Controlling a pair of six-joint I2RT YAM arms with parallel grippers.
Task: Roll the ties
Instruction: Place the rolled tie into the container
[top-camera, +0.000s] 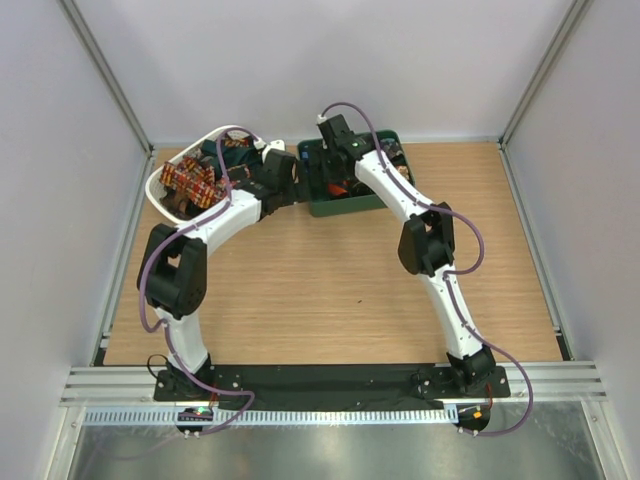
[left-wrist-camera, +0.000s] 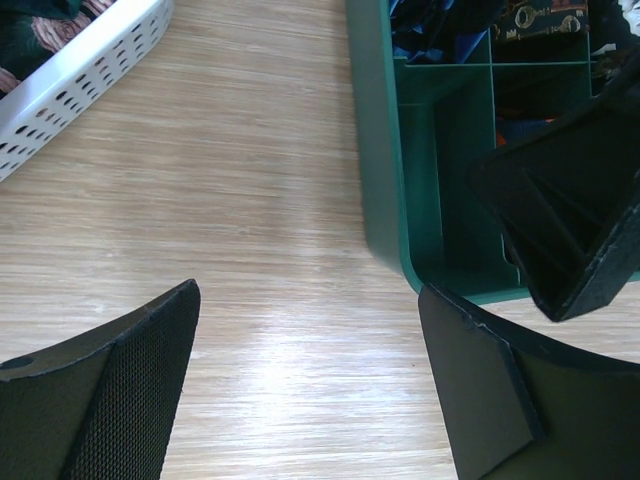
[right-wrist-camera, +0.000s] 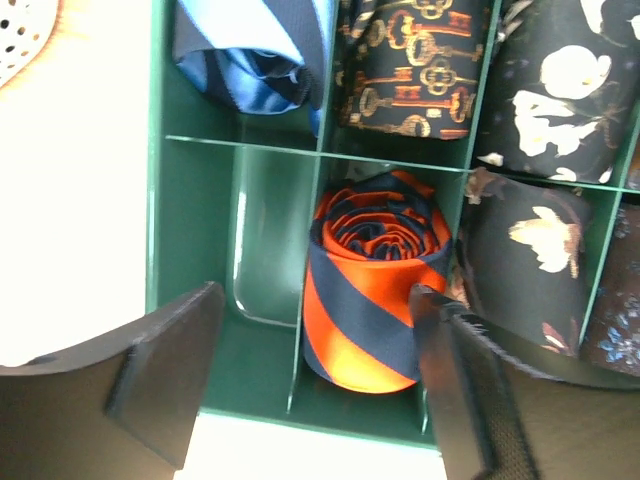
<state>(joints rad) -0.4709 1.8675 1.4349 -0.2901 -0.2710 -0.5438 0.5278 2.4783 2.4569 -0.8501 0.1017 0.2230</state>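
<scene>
Holding rolled ties (right-wrist-camera: 410, 70) in its compartments, green tray (right-wrist-camera: 158, 200) sits under right claw (right-wrist-camera: 317, 292); orange-striped tie (right-wrist-camera: 370, 290) lies between its parted fingers.

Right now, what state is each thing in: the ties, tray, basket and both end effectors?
Orange striped tie: rolled, standing in a tray compartment.
Blue striped tie: stowed in a farther compartment.
Green tray: partly filled, compartment left of the orange one empty.
White basket: holding bunched ties.
Left end effector: open, empty.
Right end effector: open, empty, above the tray.
</scene>
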